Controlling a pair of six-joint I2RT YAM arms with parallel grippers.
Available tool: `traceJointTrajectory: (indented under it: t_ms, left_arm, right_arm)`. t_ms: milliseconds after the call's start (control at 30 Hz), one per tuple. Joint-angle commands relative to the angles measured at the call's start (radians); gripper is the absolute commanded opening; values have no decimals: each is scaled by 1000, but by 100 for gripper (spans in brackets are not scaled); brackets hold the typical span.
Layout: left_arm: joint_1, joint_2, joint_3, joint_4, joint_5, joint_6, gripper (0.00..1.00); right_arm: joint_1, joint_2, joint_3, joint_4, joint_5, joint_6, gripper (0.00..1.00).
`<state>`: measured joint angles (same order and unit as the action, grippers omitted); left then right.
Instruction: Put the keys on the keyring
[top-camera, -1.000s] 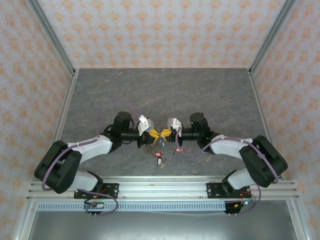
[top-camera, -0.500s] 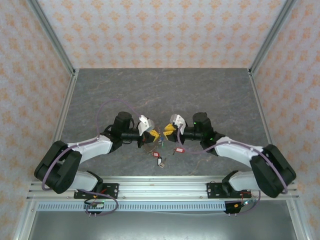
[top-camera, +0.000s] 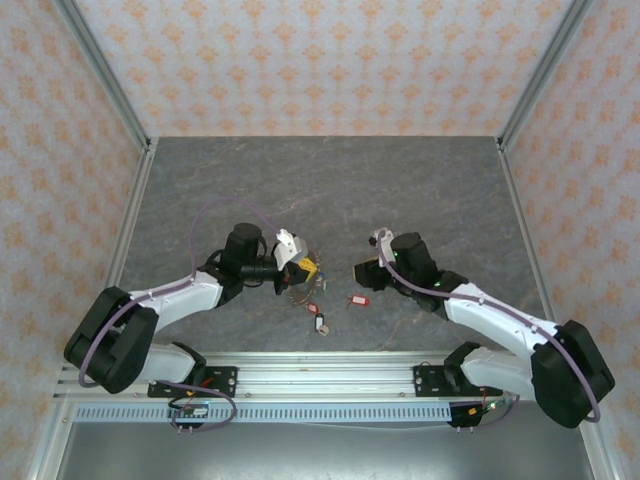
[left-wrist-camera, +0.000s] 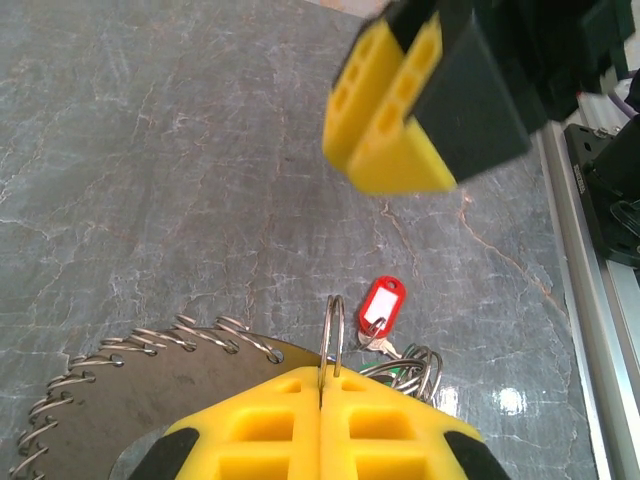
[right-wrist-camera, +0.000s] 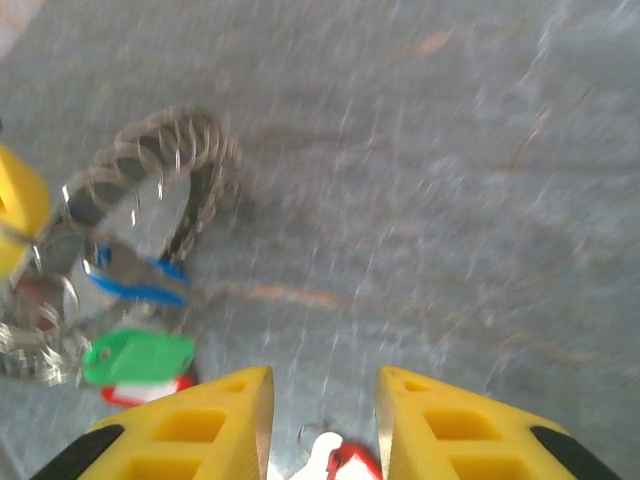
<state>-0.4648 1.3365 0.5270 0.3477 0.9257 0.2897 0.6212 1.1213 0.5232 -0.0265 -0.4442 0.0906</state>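
Left hand (top-camera: 306, 268): closed, yellow pads flush together. You have it pinched on a thin steel wire loop (left-wrist-camera: 335, 318), which stands edge-on out of the seam between the pads. That loop belongs to the large ring.

Left arm: folded at the elbow by the near left corner, forearm running up and to the right, hand lying level and pointing right.

Right hand (right-wrist-camera: 322, 420): yellow pads parted with a clear gap, nothing held between them. From the left wrist camera it hangs above the desk, tips angled down.

Right arm: stretched from the near right corner up and to the left, hand pointing left. The two hands face each other, apart.

Large grey-brown metal keyring with a ribbed wire rim (left-wrist-camera: 140, 350): held up off the grey marbled stone-look desk (top-camera: 330, 190) by the left hand.

Keys:
- key with a red plastic tag (left-wrist-camera: 381, 303), on the desk between the hands, below the right hand's tips;
- blue-tagged key (right-wrist-camera: 135, 282) and green-tagged key (right-wrist-camera: 140, 358), bunched with small split rings hanging from the keyring;
- black-and-white tagged key (top-camera: 320, 322), nearer the front rail.
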Motion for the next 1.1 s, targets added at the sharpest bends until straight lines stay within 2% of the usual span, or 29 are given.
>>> traceJointTrajectory:
  t_ms: [0, 233, 400, 533, 767, 900, 1000, 1067]
  left_arm:
    - [-3, -32, -19, 6, -13, 7, 0]
    - [-2, -53, -33, -5, -23, 7, 0]
    - [1, -56, -33, -17, -18, 13, 0]
    - [1, -59, -32, -19, -15, 13, 0]
    - [1, -68, -25, -40, -10, 22, 0]
    - [2, -76, -24, -55, -8, 28, 0]
    - [3, -81, -24, -59, -7, 31, 0]
    - [3, -82, -24, -63, -6, 32, 0]
  right_arm:
    - [23, 56, 36, -114, -68, -56, 32]
    - [67, 222, 104, -148, -93, -130, 34]
    - [77, 285, 124, -134, -112, -160, 33]
    - [81, 320, 141, -141, -69, -167, 33]
    - [80, 360, 151, -151, -69, -153, 32]
    - [81, 362, 141, -147, -49, -138, 27]
    - [81, 364, 137, -147, -25, -124, 19]
    - [81, 360, 131, -144, -14, -118, 19]
